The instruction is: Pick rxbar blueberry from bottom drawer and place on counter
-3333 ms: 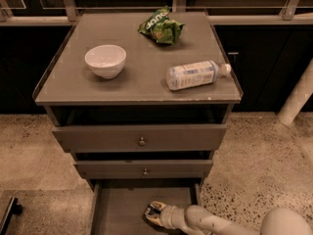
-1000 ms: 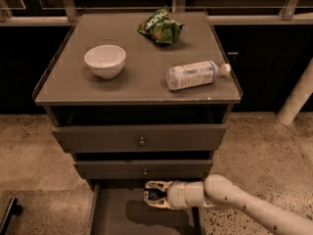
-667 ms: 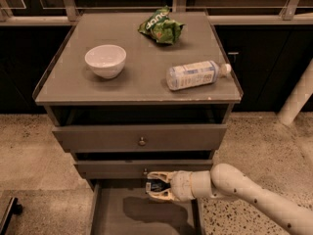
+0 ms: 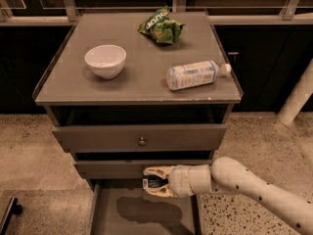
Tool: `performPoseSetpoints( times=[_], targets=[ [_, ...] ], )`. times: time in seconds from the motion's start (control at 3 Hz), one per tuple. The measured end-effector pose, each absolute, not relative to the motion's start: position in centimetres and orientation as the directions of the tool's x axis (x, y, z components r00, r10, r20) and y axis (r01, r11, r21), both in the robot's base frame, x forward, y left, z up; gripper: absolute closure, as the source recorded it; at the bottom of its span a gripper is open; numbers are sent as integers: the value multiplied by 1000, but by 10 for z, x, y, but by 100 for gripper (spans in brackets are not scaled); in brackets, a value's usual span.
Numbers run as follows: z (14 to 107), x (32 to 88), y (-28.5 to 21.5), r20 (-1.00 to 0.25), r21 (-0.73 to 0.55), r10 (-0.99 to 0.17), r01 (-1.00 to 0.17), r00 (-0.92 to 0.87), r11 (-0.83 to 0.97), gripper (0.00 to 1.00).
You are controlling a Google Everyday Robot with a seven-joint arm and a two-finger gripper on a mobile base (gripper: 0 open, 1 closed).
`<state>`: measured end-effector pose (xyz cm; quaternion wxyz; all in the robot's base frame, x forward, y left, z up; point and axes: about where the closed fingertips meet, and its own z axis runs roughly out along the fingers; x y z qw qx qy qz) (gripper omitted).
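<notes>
My gripper (image 4: pixel 150 182) reaches in from the lower right and is shut on the rxbar blueberry (image 4: pixel 153 182), a small dark bar with pale lettering held between the pale fingers (image 4: pixel 157 172). It hangs above the open bottom drawer (image 4: pixel 146 214), in front of the middle drawer's face, well below the counter (image 4: pixel 137 75). The drawer's grey floor shows only the arm's shadow.
On the counter stand a white bowl (image 4: pixel 105 60) at the left, a green chip bag (image 4: pixel 161 28) at the back and a clear bottle (image 4: pixel 194 75) lying on its side at the right. Two knobbed drawers (image 4: pixel 141 140) sit partly pulled out under the counter.
The gripper has risen from the drawer floor with the bar in its fingers, up to the middle drawer's height. The counter's objects have not moved.
</notes>
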<state>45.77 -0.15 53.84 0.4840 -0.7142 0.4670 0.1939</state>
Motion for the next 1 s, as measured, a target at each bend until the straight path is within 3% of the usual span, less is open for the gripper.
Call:
performPoseSetpoints(
  times=[1.0],
  targets=[
    [745,440,46,-428,-670,-535,-653,728,-352,100]
  ],
)
